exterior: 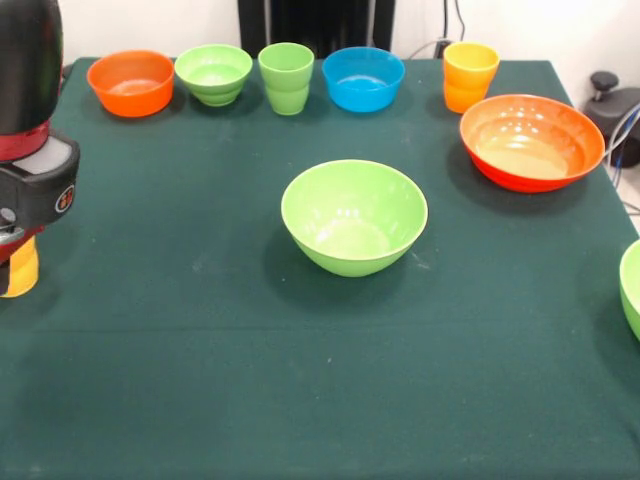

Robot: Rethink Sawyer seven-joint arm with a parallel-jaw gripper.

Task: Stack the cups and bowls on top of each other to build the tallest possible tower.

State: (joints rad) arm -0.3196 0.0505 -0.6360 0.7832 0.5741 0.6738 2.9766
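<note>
A large light green bowl (354, 217) is sitting upright and alone mid-table; nothing is being stacked yet, judging by the layout. Along the far edge a small orange bowl (131, 83), small green bowl (214, 74), green cup (286, 77), blue bowl (363, 78) and orange-yellow cup (470, 76) are lined up apart, an orange-red bowl (532, 141) beside them. At the left edge a yellow cup (20, 268) is apparently being held beneath the gripper (12, 250), whose fingers cannot be told

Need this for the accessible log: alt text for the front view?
A large light green bowl sits mid-table on a dark green cloth, with the robot arm at the left edge over a yellow cup. Along the far edge: small orange bowl, small green bowl, green cup, blue bowl, orange-yellow cup; a large orange-red bowl sits right.
</note>
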